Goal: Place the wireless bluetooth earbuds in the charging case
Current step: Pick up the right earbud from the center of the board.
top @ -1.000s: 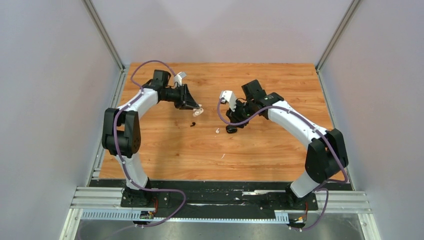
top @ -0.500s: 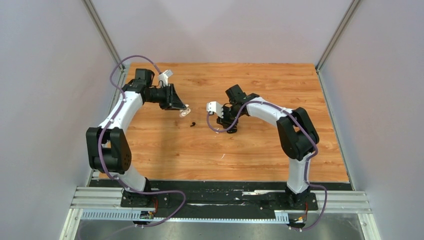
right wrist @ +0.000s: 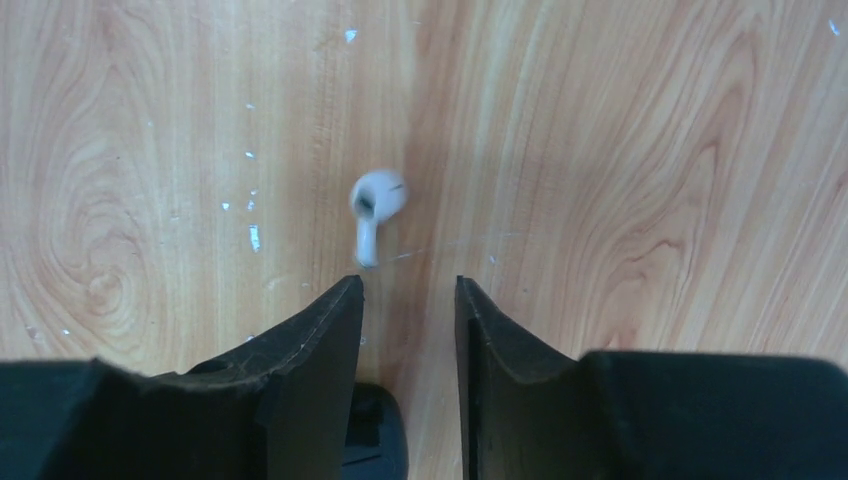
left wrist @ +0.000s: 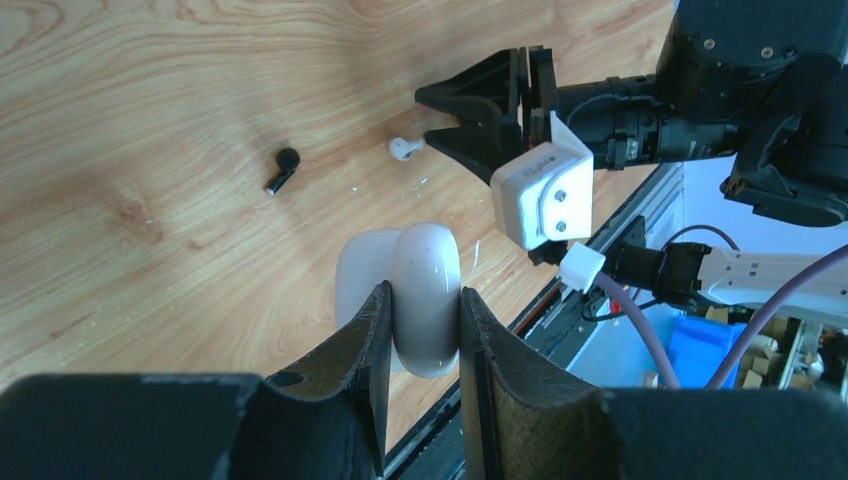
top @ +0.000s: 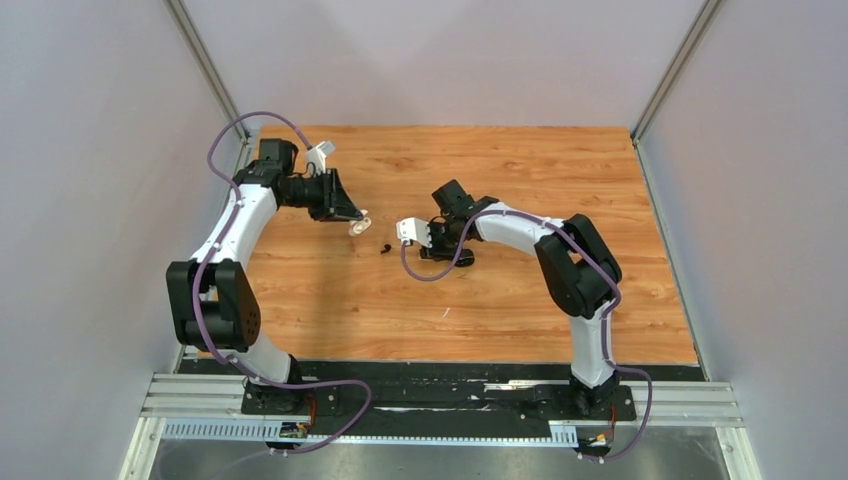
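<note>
Earbud (right wrist: 372,205) on table (right wrist: 620,150) ahead of right pincer (right wrist: 408,286); case (left wrist: 415,258) in left pincer (left wrist: 422,294)

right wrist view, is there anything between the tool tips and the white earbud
Nothing, only bare table. The right wrist view shows the white earbud lying just ahead of the open right tool.

white earbud (right wrist: 375,205): lying flat | black earbud (left wrist: 281,170): lying flat | white case (left wrist: 425,290): open

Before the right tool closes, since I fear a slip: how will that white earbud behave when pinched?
The white earbud looks glossy and rounded, so it could squirt from the right tool unless pinched squarely. Its bulbous head and thin stem suggest it would pivot rather than slide if nudged.
</note>
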Robot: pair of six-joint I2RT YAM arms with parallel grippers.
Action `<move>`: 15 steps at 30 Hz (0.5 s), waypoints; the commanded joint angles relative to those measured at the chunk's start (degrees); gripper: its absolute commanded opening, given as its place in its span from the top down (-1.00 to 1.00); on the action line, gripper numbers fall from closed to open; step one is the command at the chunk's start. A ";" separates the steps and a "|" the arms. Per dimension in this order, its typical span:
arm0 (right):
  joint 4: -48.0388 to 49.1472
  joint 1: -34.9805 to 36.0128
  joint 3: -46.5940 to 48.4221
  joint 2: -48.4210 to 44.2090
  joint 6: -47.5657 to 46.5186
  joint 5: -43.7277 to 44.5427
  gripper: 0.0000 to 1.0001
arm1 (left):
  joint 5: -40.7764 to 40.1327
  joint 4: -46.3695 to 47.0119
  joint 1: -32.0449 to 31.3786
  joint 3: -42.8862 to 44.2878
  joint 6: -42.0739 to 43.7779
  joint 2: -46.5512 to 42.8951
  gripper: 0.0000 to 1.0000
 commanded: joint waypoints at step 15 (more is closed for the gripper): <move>-4.27 2.62 10.06 2.89 21.38 -4.03 0.36 | 1.83 2.68 0.22 -3.58 -1.57 -3.24 1.00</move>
